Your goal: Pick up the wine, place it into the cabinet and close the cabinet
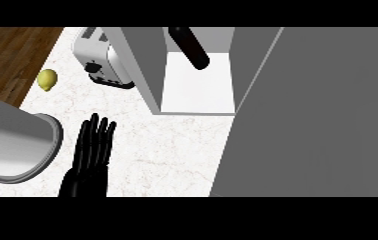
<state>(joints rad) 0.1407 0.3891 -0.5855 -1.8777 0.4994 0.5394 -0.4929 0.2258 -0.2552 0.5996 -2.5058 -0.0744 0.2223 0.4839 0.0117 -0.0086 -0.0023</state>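
1. The dark wine bottle (189,48) leans inside the open cabinet (197,86), near its back.
2. The cabinet door (310,114) is swung wide, filling the view's right.
3. The left hand (90,154) is held above the counter (170,149), fingers straight and together, holding nothing, well apart from the bottle.
4. A toaster (103,59) and a lemon (47,79) sit left of the cabinet.

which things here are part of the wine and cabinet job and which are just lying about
Part of the job:
- dark wine bottle, inside the cabinet
- grey cabinet with white floor
- large grey cabinet door, open

Just lying about:
- silver toaster
- small yellow lemon
- grey round pot at the left edge

The left hand is held open above the counter.
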